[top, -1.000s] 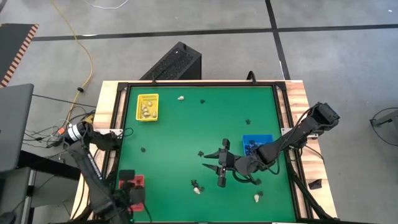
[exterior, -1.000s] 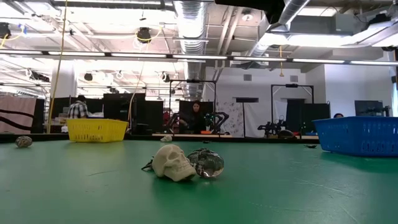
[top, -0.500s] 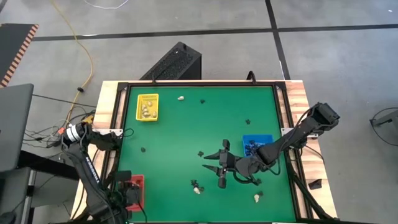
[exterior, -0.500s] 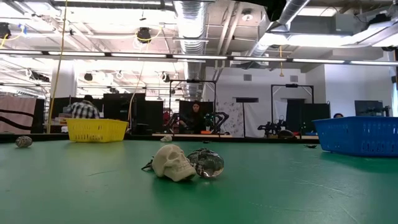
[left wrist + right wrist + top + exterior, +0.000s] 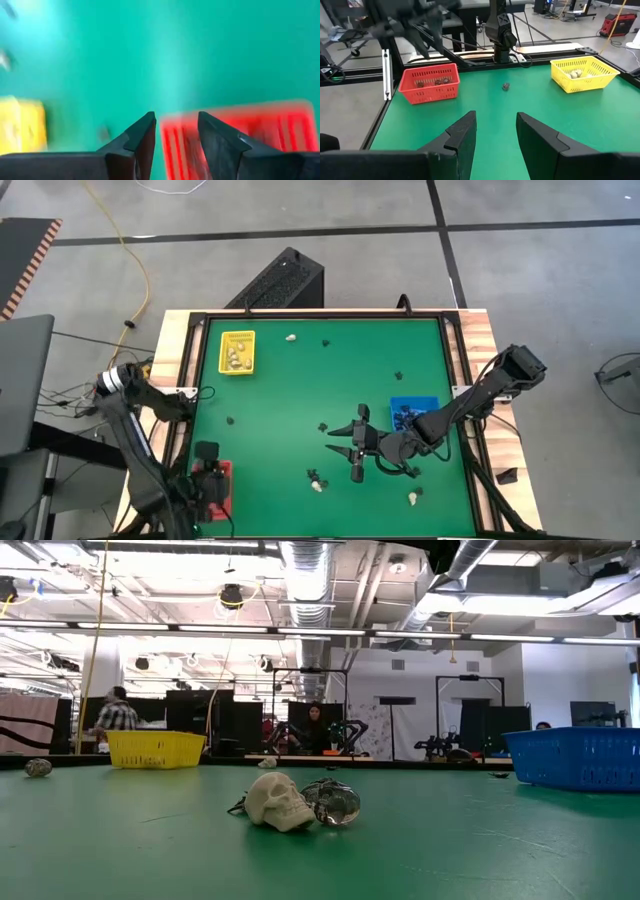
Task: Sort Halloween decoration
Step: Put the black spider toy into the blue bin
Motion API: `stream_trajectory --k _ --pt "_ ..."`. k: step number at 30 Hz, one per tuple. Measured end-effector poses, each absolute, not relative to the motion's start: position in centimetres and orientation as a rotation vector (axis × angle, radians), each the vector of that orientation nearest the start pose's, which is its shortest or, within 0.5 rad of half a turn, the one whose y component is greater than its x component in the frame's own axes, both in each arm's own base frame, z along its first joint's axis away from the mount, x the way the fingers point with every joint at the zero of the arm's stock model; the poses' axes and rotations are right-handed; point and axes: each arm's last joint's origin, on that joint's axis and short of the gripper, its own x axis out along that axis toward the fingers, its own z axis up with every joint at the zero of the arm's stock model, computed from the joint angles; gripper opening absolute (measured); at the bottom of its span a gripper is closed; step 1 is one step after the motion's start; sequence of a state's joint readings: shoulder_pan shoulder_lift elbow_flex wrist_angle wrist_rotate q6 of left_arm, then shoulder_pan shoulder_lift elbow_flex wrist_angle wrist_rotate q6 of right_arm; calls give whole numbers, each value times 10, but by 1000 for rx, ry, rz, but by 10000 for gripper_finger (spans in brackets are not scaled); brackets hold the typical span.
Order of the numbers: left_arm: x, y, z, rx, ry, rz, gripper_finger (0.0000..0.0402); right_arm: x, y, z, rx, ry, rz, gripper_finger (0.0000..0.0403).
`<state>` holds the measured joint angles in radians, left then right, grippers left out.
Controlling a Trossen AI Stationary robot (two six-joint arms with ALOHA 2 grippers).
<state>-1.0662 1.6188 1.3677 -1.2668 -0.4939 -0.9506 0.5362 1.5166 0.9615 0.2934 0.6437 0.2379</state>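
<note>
High: green surface [image 5: 290, 395] carries yellow tray [image 5: 238, 352], red tray [image 5: 221, 485] and blue tray [image 5: 412, 410], trinkets [image 5: 291, 337] scattered loose; left end effector [image 5: 207, 478] sits over the red tray, right end effector [image 5: 342, 450] mid-surface. Low: cream skull [image 5: 277, 800] touching a clear trinket [image 5: 337, 802], lab room with ceiling ducts [image 5: 312, 565] and a person [image 5: 117, 713] behind. Wrists: left fingers [image 5: 142, 137] parted with nothing between above the red tray, right fingers [image 5: 462, 132] likewise apart and empty.
</note>
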Motion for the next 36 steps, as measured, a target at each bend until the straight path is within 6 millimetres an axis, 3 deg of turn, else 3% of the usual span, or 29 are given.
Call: stream_trajectory --k 3,6,12,16,27,36 --pt "164 -235 288 214 894 40 129 295 155 266 91 203 -132 170" --pt "182 -221 283 188 758 -20 124 295 155 266 91 203 -132 170" --pt "228 -189 225 118 593 -216 122 295 155 265 91 203 -132 170" --pt "252 -171 204 89 467 -268 122 295 156 265 90 204 -129 170" --pt "310 -161 153 307 567 -347 122 294 157 263 72 226 -128 170" --pt "339 -152 141 308 590 -403 122 294 157 263 71 229 -128 170"
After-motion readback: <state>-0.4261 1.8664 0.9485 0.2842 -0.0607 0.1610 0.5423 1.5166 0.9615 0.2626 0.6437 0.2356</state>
